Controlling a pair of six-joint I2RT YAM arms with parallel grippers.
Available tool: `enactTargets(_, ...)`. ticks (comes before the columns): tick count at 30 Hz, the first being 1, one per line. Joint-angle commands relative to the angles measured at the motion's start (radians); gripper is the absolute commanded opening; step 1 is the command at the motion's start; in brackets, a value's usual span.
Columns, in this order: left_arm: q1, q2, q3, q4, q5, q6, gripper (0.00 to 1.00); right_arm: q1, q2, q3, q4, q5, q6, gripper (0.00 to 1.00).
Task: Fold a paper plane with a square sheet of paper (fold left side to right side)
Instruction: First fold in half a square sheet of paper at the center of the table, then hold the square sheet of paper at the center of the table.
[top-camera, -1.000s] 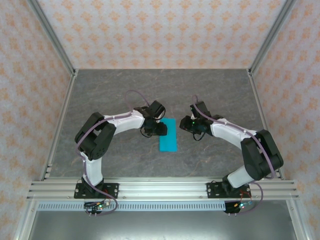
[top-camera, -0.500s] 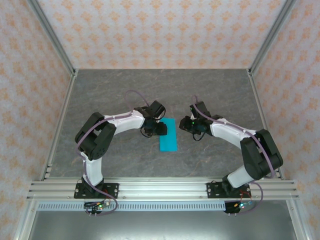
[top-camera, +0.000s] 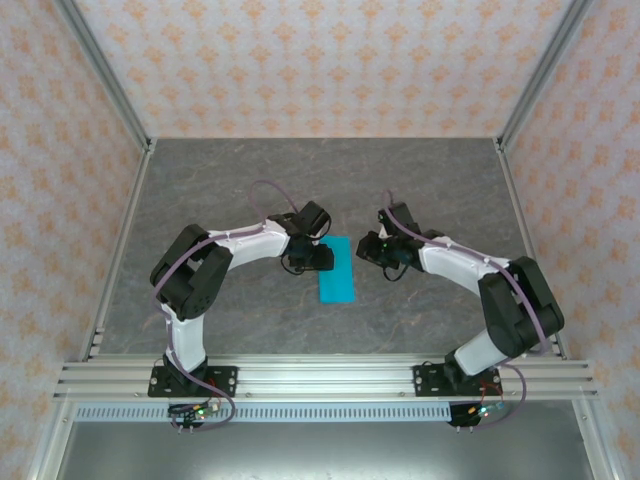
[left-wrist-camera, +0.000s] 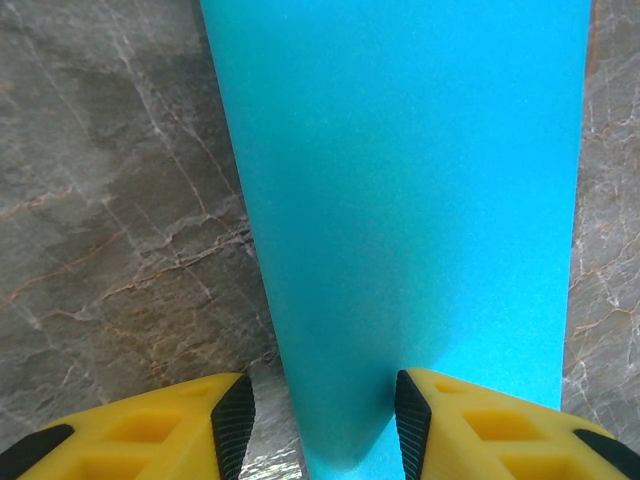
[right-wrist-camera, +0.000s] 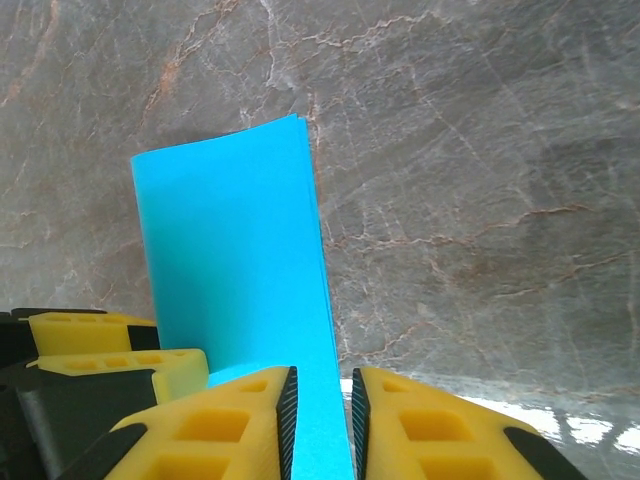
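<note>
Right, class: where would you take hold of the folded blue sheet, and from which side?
I'd take the square sheet of paper, folded to a narrow strip, by its left long edge, coming low from the left. It lies flat on the table, so only an edge offers purchase, and the open left gripper straddles that edge.

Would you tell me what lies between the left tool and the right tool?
The square sheet of paper, folded into a narrow strip, lies between the left tool and right tool in the top view.
</note>
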Motion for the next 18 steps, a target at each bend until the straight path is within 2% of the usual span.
enactTargets(1, -0.001, 0.051, -0.005, 0.000, -0.055, 0.000, 0.47, 0.011, 0.021, 0.004, 0.032, -0.019, 0.012, 0.24)
enactTargets(18, -0.002, 0.057, 0.007, -0.020, -0.042, 0.038, 0.49, 0.013, 0.020, 0.021, 0.009, -0.003, 0.006, 0.24)
